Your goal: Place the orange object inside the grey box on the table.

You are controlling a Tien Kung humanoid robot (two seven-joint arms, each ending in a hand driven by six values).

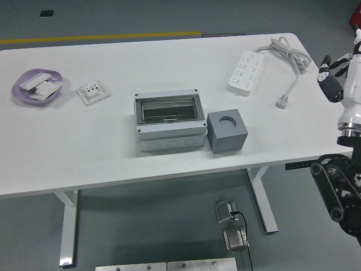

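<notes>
White table [113, 147], bearing:
- grey cube [227, 132] with round hole on top, near centre;
- white power strip [246, 71] with coiled cable, behind the cube;
- white wall socket [93, 92], far left of the cube;
- purple dish [36, 87] holding white parts, left of the socket.

Cube [227, 131] right of enclosure [170, 121]
</notes>
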